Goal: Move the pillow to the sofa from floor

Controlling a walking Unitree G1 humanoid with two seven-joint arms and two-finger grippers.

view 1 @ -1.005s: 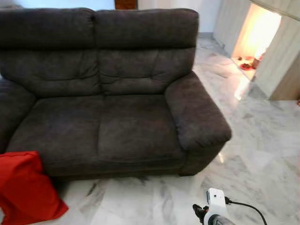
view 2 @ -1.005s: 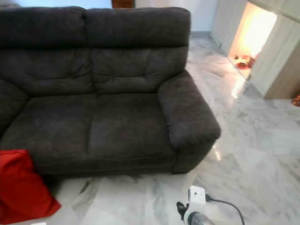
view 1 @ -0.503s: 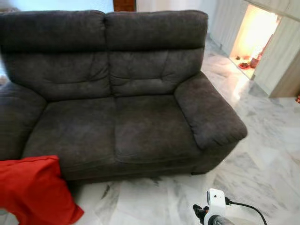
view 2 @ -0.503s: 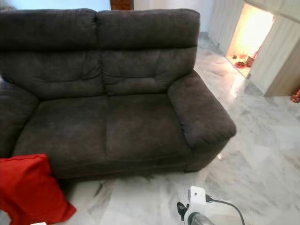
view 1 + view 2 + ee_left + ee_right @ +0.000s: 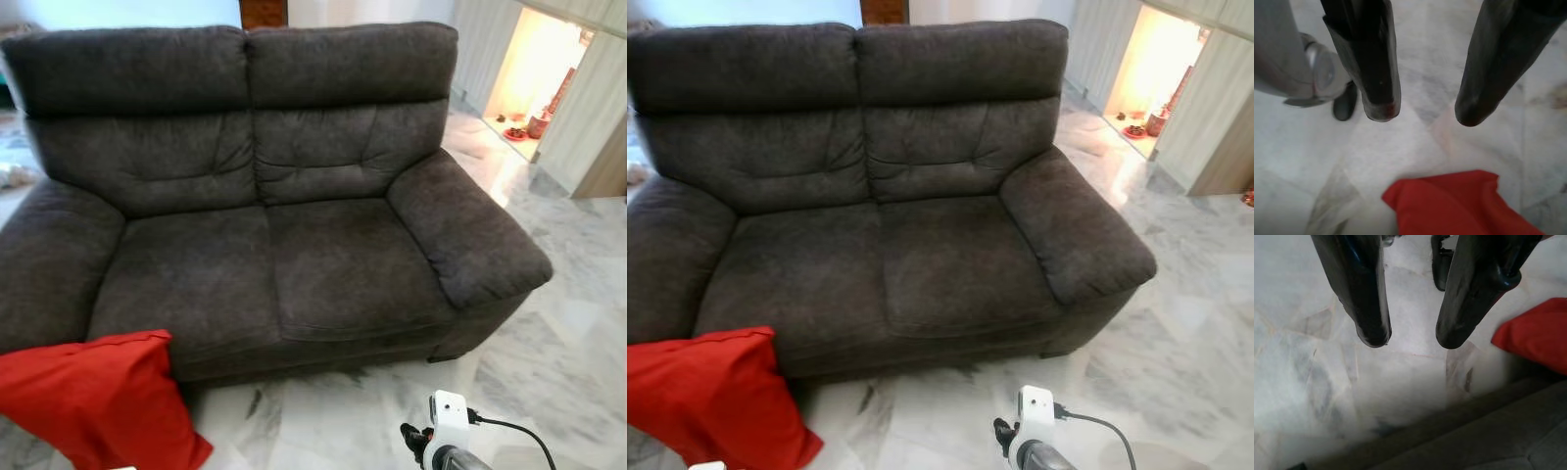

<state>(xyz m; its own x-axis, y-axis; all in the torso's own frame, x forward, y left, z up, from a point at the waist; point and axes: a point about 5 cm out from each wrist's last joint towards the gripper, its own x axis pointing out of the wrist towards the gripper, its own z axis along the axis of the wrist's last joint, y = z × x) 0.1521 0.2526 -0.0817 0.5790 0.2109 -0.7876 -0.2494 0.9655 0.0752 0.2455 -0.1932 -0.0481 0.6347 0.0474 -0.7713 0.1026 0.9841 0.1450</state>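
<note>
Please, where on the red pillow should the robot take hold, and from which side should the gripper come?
Probably at the free upper corner of the red pillow. It stands on the marble floor, tilted against the front of the sofa, so the top edge is exposed. Coming from above with the open left gripper, still short of it, looks simplest: the soft corner should fit between the fingers.

Leaning against sofa [image 5: 255, 245] front at its left end: red pillow [image 5: 93, 401]; seat cushions lying bare, marble floor [image 5: 549, 362] lying open rightward.
</note>
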